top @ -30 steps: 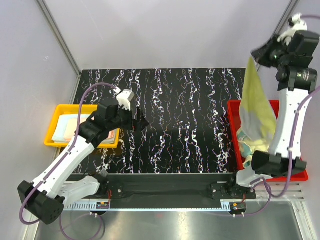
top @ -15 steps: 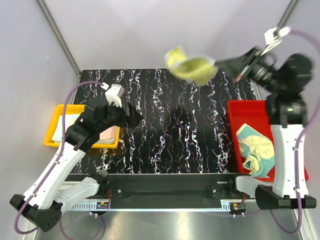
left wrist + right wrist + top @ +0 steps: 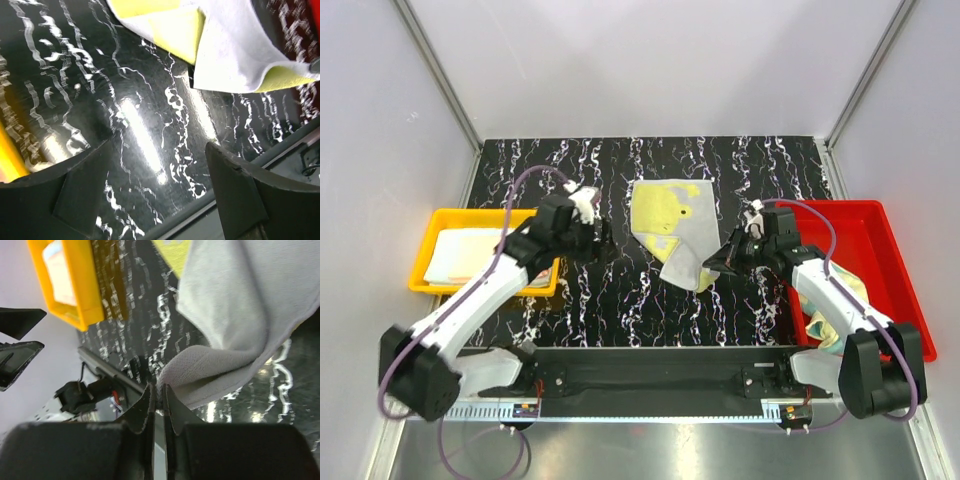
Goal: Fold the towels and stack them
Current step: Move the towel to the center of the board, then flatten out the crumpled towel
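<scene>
- Two plastic trays bracket the scene. At far left, a yellow rectangular plastic tray (image 3: 440,287) holds flat, folded pastel cloth towels (image 3: 470,255).
- Left gripper (image 3: 160,147) hangs low over the black white-veined table (image 3: 620,290), just right of the yellow tray. Its jaws are spread wide, with only tabletop between them.
- A pale yellow-green towel with a grey-white underside (image 3: 670,215) lies mid-table. It is mostly spread out, with the near corner turned over so the grey side shows.
- Right gripper (image 3: 159,390) is low over the table, its jaws pressed together on the near right edge of that towel, where the cloth bunches.
- At far right, a red rectangular plastic tray (image 3: 895,215) holds crumpled yellow and light blue towels (image 3: 858,287), partly hidden by the right arm.
</scene>
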Robot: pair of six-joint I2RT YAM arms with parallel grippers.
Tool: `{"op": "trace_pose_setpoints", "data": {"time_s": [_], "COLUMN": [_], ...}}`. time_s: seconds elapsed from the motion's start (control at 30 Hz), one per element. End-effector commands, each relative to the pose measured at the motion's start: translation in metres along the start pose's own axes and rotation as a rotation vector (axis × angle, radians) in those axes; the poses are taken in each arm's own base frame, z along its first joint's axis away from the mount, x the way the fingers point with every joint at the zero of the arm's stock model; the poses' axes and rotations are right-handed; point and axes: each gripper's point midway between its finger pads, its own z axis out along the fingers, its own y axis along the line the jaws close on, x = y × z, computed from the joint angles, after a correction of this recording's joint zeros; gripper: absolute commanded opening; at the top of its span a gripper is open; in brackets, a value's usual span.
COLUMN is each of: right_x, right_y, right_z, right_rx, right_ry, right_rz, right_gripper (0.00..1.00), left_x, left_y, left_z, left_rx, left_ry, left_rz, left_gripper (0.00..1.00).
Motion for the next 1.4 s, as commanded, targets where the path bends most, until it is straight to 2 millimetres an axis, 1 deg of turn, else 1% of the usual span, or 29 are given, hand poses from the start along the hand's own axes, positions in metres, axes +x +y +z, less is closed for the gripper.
{"op": "trace_pose_setpoints", "data": {"time_s": [0.0, 0.03, 0.07, 0.1, 0.13, 0.17, 0.23, 0.27, 0.3, 0.33, 0.37, 0.4, 0.43, 0.47, 0.53, 0.57, 0.6, 0.67, 0.73, 0.8, 0.83, 0.93, 1.1, 1.3, 1.37], "right_x": [-0.027, -0.029, -0.034, -0.036, -0.040, -0.045, -0.049, -0.050, -0.052, -0.053, -0.054, -0.053, -0.053, -0.051, -0.051, -0.049, -0.049, -0.048, -0.049, -0.049, -0.049, -0.048, -0.047, -0.046, -0.045], "right_y": [-0.012, -0.019, -0.028, -0.032, -0.036, -0.039, -0.036, -0.035, -0.035, -0.035, -0.032, -0.031, -0.031, -0.031, -0.032, -0.033, -0.033, -0.034, -0.033, -0.031, -0.029, -0.028, -0.030, -0.029, -0.028], "right_z": [0.007, 0.008, 0.010, 0.010, 0.010, 0.010, 0.013, 0.014, 0.016, 0.017, 0.019, 0.020, 0.021, 0.023, 0.023, 0.022, 0.022, 0.020, 0.019, 0.018, 0.017, 0.016, 0.014, 0.012, 0.011], "right_rx": [0.061, 0.095, 0.139, 0.163, 0.188, 0.214, 0.202, 0.194, 0.191, 0.185, 0.168, 0.161, 0.153, 0.145, 0.146, 0.148, 0.150, 0.154, 0.153, 0.146, 0.142, 0.139, 0.144, 0.138, 0.133], "right_ry": [-0.129, -0.138, -0.154, -0.163, -0.171, -0.183, -0.186, -0.184, -0.185, -0.185, -0.185, -0.182, -0.179, -0.167, -0.164, -0.161, -0.161, -0.167, -0.173, -0.177, -0.179, -0.180, -0.187, -0.195, -0.197], "right_rz": [-0.071, -0.064, -0.064, -0.066, -0.069, -0.081, -0.095, -0.099, -0.104, -0.107, -0.115, -0.118, -0.120, -0.124, -0.136, -0.139, -0.142, -0.148, -0.153, -0.158, -0.160, -0.160, -0.161, -0.162, -0.162], "right_gripper": [0.00, 0.00, 0.00, 0.00, 0.00, 0.00, 0.00, 0.00, 0.00, 0.00, 0.00, 0.00, 0.00, 0.00, 0.00, 0.00, 0.00, 0.00, 0.00, 0.00, 0.00, 0.00, 0.00, 0.00, 0.00], "left_x": [-0.015, -0.021, -0.022, -0.022, -0.024, -0.028, -0.024, -0.022, -0.014, -0.007, 0.000, 0.006, 0.011, 0.017, 0.022, 0.030, 0.029, 0.038, 0.046, 0.059, 0.070, 0.080, 0.097, 0.123, 0.125], "left_y": [-0.019, -0.024, -0.022, -0.028, -0.030, -0.028, -0.030, -0.031, -0.043, -0.051, -0.057, -0.060, -0.061, -0.063, -0.062, -0.061, -0.062, -0.057, -0.055, -0.053, -0.049, -0.052, -0.057, -0.042, -0.041], "left_z": [0.027, 0.031, 0.046, 0.052, 0.058, 0.072, 0.087, 0.101, 0.107, 0.112, 0.122, 0.128, 0.133, 0.143, 0.153, 0.162, 0.166, 0.176, 0.181, 0.184, 0.183, 0.185, 0.187, 0.186, 0.187], "left_rx": [0.106, 0.115, 0.111, 0.120, 0.119, 0.101, 0.099, 0.110, 0.176, 0.217, 0.253, 0.262, 0.270, 0.288, 0.291, 0.292, 0.290, 0.270, 0.259, 0.247, 0.236, 0.259, 0.277, 0.186, 0.179], "left_ry": [-0.026, -0.033, -0.026, -0.021, -0.021, -0.023, 0.009, 0.059, 0.097, 0.117, 0.125, 0.134, 0.145, 0.161, 0.178, 0.209, 0.212, 0.246, 0.270, 0.302, 0.322, 0.317, 0.374, 0.459, 0.467], "left_rz": [0.078, 0.108, 0.151, 0.185, 0.212, 0.250, 0.243, 0.219, 0.203, 0.188, 0.152, 0.136, 0.118, 0.090, 0.063, 0.049, 0.035, 0.006, -0.014, -0.036, -0.049, -0.076, -0.131, -0.158, -0.178], "left_gripper": [0.80, 0.79, 0.76, 0.75, 0.74, 0.72, 0.71, 0.70, 0.64, 0.63, 0.63, 0.63, 0.63, 0.63, 0.59, 0.59, 0.58, 0.57, 0.56, 0.56, 0.56, 0.56, 0.54, 0.53, 0.52]}}
